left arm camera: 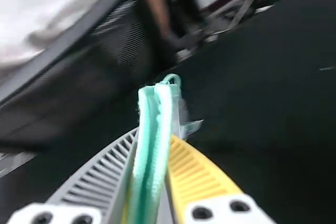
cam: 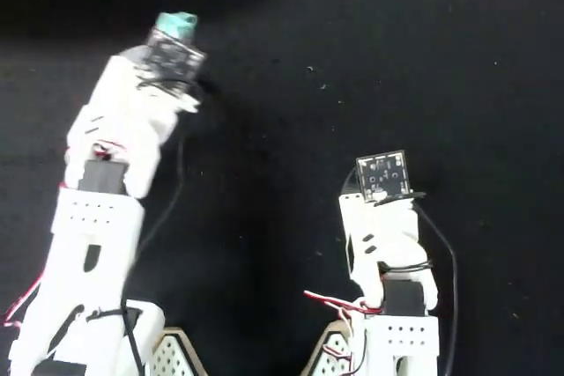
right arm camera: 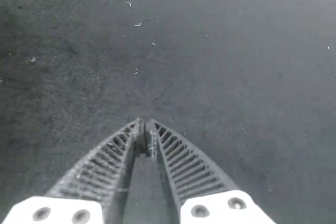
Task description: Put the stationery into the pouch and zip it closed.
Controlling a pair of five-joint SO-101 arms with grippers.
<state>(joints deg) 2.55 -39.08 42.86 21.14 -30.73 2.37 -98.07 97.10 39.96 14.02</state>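
The pouch [cam: 176,23] is seen as a mint-green thing at the tip of the left arm [cam: 123,138], out toward the far left of the counter [cam: 291,103]. In the left wrist view the left end effector [left arm camera: 157,132] is clamped on it: grey and yellow fingers are pressed in from either side, and the folded green fabric [left arm camera: 155,108] is pinched between them. Its long axis is carried straight out along the line of the fingers, and a small loop, probably the zipper pull, is shown at the very tip. Whether anything lies inside cannot be told.

The right end effector [right arm camera: 144,128] is held with its fingers closed together on nothing, over bare black cloth. The right arm [cam: 383,235] is parked nearer the front and well apart from the pouch, so the left is plainly the nearer.

The far edge of the counter is judged close to the pouch, with clutter beyond it. Open room is offered in the wide black stretch between the two arms, and any zipping would likely be best attempted there, with the pouch brought inward.
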